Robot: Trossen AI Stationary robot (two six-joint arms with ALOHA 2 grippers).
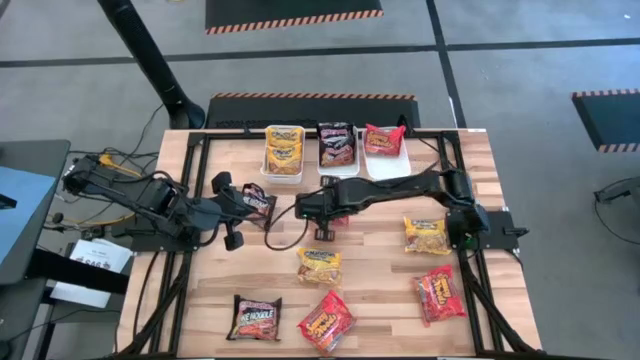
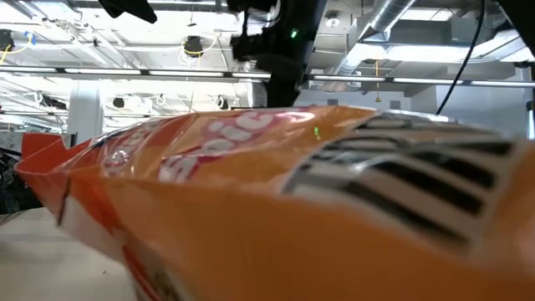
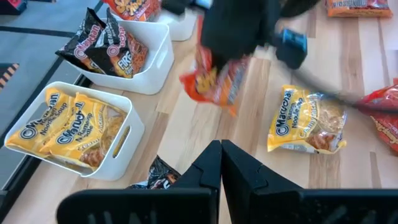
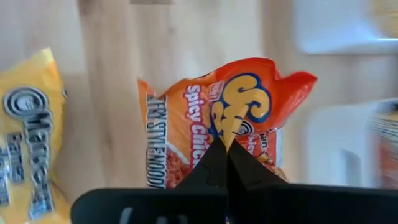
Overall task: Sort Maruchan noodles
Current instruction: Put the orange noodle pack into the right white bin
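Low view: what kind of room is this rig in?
Likely an industrial lab or warehouse bay. Overhead there are exposed ducts and ceiling beams. The high view shows a bare concrete floor with separate hazard-striped mats beyond and to the right of the wooden table.

Yellow packets [image 1: 283,152] fill one white bin [image 1: 283,177], dark brown-black ones [image 1: 336,143] the next, red ones [image 1: 384,139] the third, on pale striped wood [image 1: 380,285].

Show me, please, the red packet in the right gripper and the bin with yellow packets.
red packet [image 4: 205,124], right wrist view, middle of its printed face.
bin with yellow packets [image 3: 127,134], left wrist view, its white side wall.
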